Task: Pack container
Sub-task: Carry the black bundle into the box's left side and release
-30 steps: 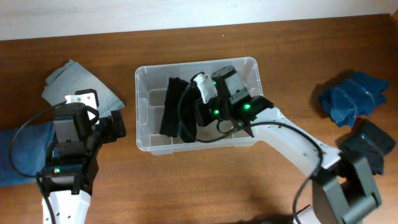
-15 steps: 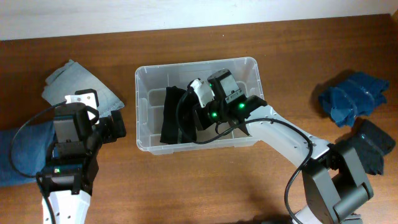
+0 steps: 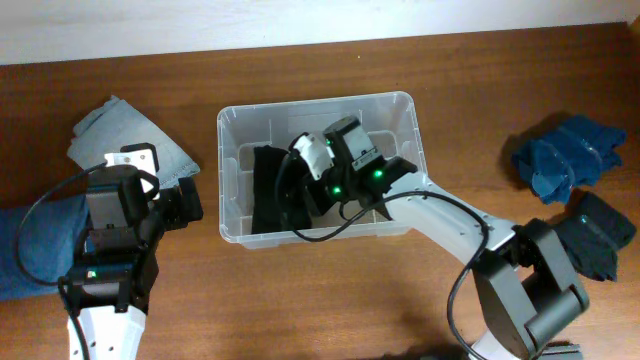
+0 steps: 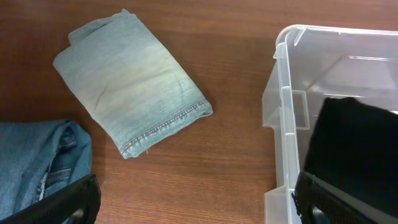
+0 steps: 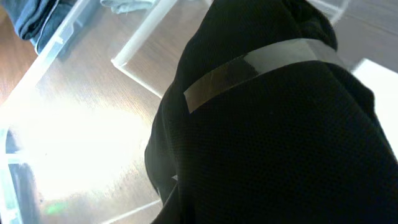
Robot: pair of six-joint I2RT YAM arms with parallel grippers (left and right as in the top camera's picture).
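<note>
Biggest worry for me: the black garment [image 3: 268, 190] looked bunched around the right tool [image 3: 305, 190], so if that arm lifted out, the cloth could've snagged and come out with it. That tool was clenched. The left tool [image 4: 193, 208] hung spread wide, holding nothing, left of the container [image 3: 300, 104]. That was clear plastic with rounded corners, mid-surface [image 3: 300, 290], folded denim [image 3: 125, 135] to its left.
</note>
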